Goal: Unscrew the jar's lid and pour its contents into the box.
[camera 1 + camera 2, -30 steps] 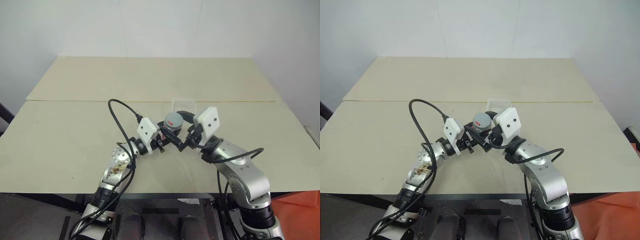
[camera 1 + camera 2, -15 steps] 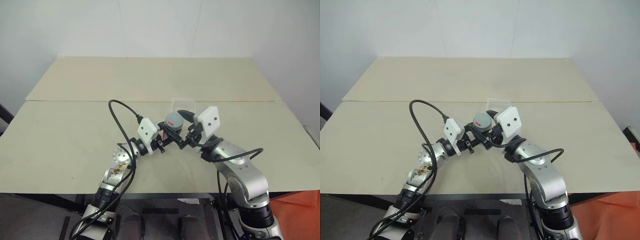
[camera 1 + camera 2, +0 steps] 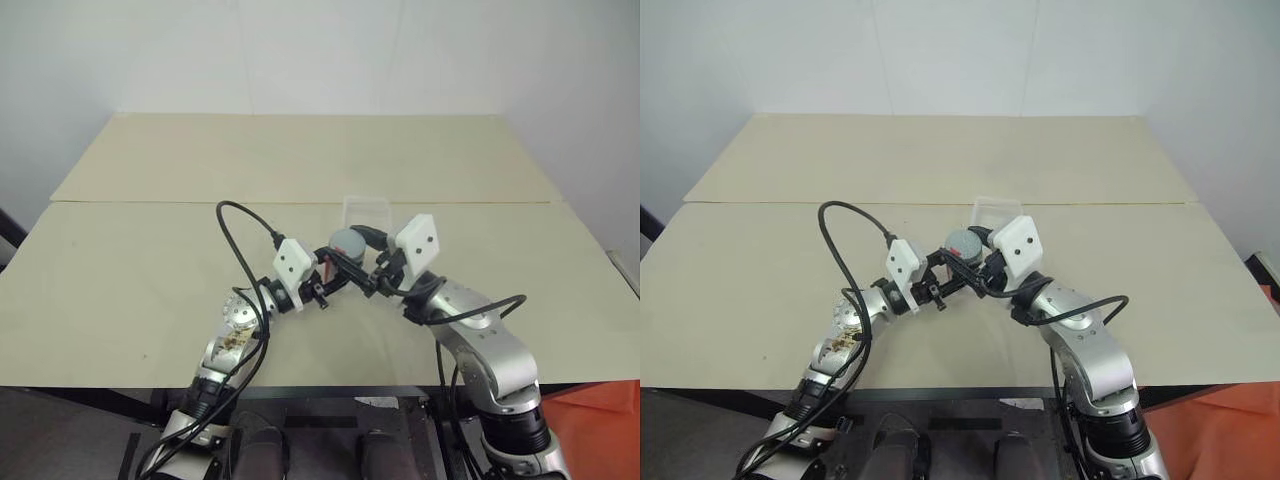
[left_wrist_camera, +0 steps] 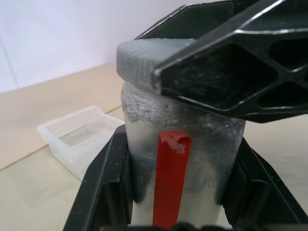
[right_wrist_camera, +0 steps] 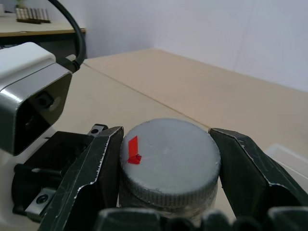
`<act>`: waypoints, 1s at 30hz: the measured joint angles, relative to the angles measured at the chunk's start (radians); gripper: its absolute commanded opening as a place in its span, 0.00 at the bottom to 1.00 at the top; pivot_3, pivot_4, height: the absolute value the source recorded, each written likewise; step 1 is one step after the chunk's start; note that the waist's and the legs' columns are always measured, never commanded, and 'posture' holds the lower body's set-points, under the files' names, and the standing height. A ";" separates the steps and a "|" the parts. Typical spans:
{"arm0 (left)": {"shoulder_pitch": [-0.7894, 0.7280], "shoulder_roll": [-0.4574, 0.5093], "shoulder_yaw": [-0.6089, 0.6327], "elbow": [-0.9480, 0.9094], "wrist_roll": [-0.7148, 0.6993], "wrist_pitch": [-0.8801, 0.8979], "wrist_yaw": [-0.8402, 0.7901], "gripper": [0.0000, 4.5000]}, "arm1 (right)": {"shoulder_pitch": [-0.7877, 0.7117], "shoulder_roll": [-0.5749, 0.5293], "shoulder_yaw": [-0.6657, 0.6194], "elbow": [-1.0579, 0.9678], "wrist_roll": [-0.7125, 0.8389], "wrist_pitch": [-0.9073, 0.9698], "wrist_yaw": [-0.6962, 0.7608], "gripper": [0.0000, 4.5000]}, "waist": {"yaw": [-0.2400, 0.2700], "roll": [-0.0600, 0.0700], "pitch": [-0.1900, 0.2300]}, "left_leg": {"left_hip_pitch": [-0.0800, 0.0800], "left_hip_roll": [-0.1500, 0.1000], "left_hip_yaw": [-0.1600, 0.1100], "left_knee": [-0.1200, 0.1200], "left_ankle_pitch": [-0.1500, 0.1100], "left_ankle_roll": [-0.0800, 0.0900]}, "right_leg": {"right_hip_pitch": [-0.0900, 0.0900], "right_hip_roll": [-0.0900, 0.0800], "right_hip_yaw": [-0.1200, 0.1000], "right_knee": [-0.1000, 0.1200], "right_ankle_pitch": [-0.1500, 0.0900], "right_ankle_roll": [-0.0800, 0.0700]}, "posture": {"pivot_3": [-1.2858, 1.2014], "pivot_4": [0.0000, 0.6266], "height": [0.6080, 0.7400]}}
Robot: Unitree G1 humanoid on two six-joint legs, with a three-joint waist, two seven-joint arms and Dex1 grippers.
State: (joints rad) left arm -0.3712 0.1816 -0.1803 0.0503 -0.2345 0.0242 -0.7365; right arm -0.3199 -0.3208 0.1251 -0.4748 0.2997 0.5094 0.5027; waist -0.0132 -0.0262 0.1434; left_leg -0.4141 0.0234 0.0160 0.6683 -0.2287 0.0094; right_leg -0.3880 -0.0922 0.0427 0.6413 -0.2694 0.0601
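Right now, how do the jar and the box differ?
The jar is a see-through cylinder with a red stripe; the box is a clear, shallow rectangle. The jar is capped by its grey lid; the box is open-topped. The jar is held off the table in the left end effector; the box rests on the table, untouched. Both sit mid-table.

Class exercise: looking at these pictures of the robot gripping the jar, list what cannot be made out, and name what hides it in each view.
- Contents of the jar: partly hidden by its red stripe and the lid.
- Jar's base: cut off by the left wrist view's edge, behind the left end effector.
- Whether the lid has loosened: its seam is covered by the right end effector.
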 measured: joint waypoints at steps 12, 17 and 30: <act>0.026 0.051 -0.002 -0.113 -0.130 0.083 -0.150 0.43 | -0.223 -0.205 -0.051 0.303 0.235 -0.105 0.593 0.62 | -0.002 0.000 0.001 | 0.000 0.001 0.000 0.000 0.000 0.000 | 0.000 0.000 0.000 0.000 0.000 0.000 | 0.52 0.24 1.00; 0.028 0.046 -0.017 -0.111 -0.118 0.082 -0.155 0.43 | -0.383 -0.221 0.008 0.589 0.211 -0.240 0.882 0.62 | -0.001 0.000 0.001 | 0.001 0.001 0.002 0.000 0.000 0.000 | 0.000 0.001 0.000 -0.001 0.000 0.000 | 0.52 0.24 1.00; 0.024 0.043 -0.006 -0.076 -0.079 0.082 -0.128 0.43 | -0.570 -0.182 0.118 0.956 0.180 -0.474 1.068 0.70 | 0.003 0.001 0.001 | 0.000 0.001 0.001 0.000 0.000 0.000 | 0.000 0.000 0.000 0.000 0.000 0.000 | 0.52 0.24 1.00</act>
State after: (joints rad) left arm -0.3469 0.2248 -0.1862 -0.0256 -0.3139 0.1058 -0.8643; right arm -0.8897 -0.5026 0.2433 0.4808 0.4792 0.0351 1.5709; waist -0.0097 -0.0257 0.1446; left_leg -0.4138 0.0243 0.0172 0.6684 -0.2288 0.0094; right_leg -0.3883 -0.0926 0.0429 0.6410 -0.2693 0.0600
